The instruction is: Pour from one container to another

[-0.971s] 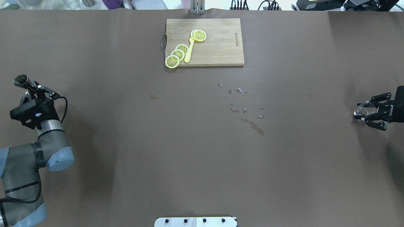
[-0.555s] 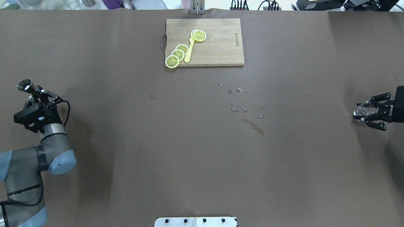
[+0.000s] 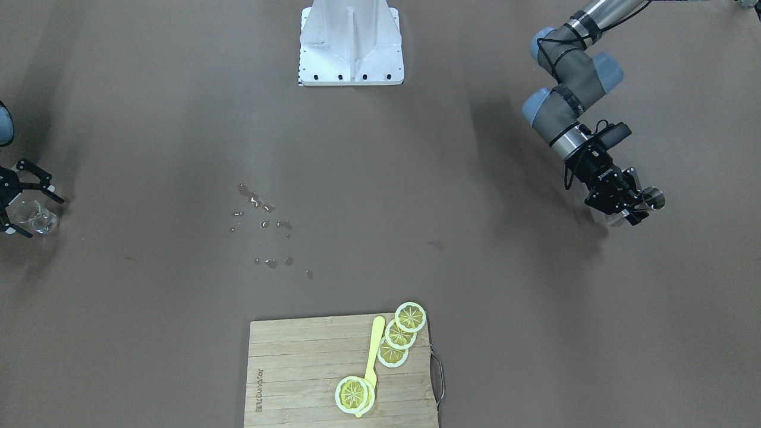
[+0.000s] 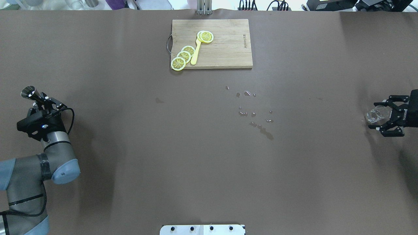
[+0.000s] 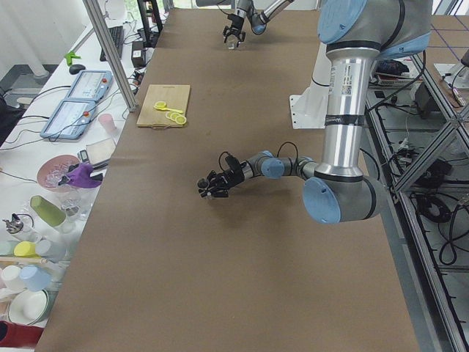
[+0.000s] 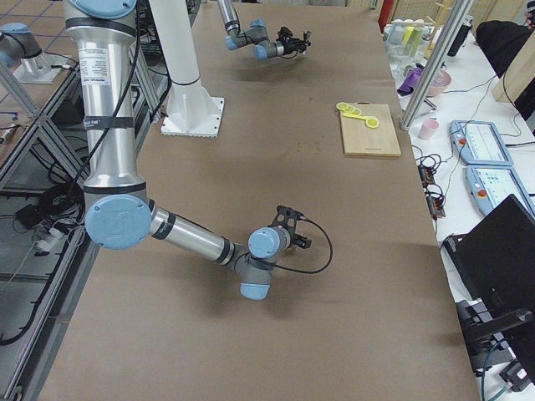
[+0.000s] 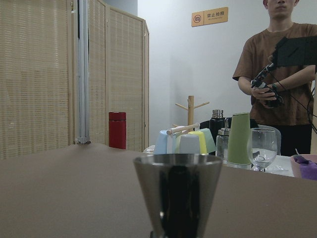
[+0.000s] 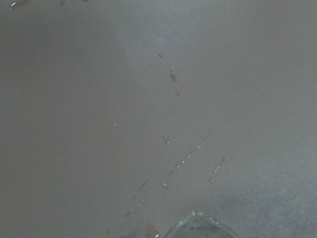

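A steel jigger (image 4: 28, 92) is clamped by its waist in my left gripper (image 4: 41, 101), at the table's left edge, mouth pointing up and away. It fills the bottom of the left wrist view as a shiny cone (image 7: 178, 193), and in the front-facing view the jigger (image 3: 652, 199) sticks out past the gripper (image 3: 624, 205). Far right, my right gripper (image 4: 381, 116) is wide open around a clear glass (image 4: 373, 115), low over the table. The glass (image 3: 32, 217) also shows at the front-facing view's left edge, and its rim (image 8: 198, 225) in the right wrist view.
A wooden cutting board (image 4: 228, 49) at the far middle carries lemon slices (image 4: 184, 56) and a yellow spoon (image 4: 196, 54). Spilled drops (image 4: 253, 112) dot the brown cover right of centre. The robot's base plate (image 4: 202, 229) sits at the near edge.
My left arm has carried the jigger a little nearer and to the right. The right gripper has opened wide and let go of the glass.
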Robot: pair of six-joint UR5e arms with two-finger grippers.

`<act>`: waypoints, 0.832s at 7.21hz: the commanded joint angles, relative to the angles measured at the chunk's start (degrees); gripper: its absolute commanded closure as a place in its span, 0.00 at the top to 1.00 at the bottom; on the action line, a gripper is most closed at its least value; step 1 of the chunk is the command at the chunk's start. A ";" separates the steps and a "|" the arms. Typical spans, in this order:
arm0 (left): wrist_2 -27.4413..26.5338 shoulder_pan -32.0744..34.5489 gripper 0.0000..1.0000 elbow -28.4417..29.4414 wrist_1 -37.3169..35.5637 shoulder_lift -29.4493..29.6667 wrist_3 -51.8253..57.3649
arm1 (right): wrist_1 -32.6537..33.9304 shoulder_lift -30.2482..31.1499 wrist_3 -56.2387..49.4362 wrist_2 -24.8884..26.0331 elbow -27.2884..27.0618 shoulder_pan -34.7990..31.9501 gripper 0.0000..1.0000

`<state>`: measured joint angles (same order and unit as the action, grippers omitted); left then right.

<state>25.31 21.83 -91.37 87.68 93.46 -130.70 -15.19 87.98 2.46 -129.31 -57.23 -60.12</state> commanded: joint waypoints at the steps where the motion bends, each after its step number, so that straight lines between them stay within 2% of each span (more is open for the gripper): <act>1: 0.00 -0.56 0.03 0.23 0.03 0.06 -0.26 | -0.01 0.09 0.00 -0.16 0.02 0.00 1.00; 3: 0.00 -0.56 0.17 0.67 -0.06 0.06 -0.17 | -0.01 0.44 0.00 -0.59 -0.07 -0.09 1.00; 5: 0.00 -0.65 0.24 0.93 -0.06 0.23 -0.17 | -0.01 1.05 0.00 -2.52 -0.25 -1.39 1.00; 6: 0.00 -0.65 0.31 1.02 -0.06 0.49 -0.08 | -0.01 1.40 -0.09 -4.71 -0.25 -2.97 1.00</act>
<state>25.29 21.20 -90.48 87.63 93.70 -130.85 -15.21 88.98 2.42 -131.95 -57.45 -61.54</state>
